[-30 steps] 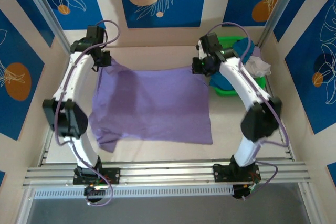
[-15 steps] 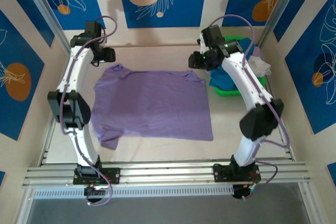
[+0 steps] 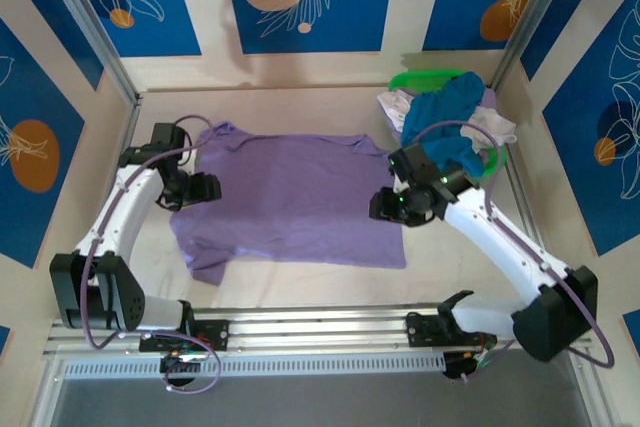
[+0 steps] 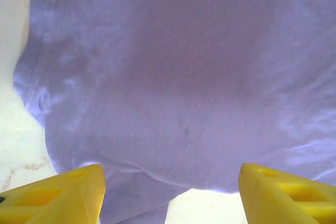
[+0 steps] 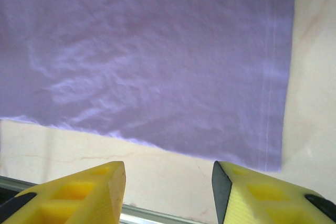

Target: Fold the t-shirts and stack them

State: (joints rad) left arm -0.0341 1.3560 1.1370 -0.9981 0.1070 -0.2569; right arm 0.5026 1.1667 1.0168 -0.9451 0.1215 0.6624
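Top external: green basket (image 3: 425,78) stands just beside the lavender t-shirt (image 3: 290,197).

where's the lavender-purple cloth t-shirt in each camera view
Top external: lavender-purple cloth t-shirt spread flat, centre of the picture.
Left wrist: across the top and middle, pale tabletop at left.
Right wrist: upper frame, stitched hem down the right.
Shared landmark: pale tabletop bordering the cloth.

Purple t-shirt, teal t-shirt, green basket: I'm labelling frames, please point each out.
purple t-shirt (image 3: 300,197), top external view, middle of its body
teal t-shirt (image 3: 445,122), top external view, bunched cloth over the basket
green basket (image 3: 425,78), top external view, far rim
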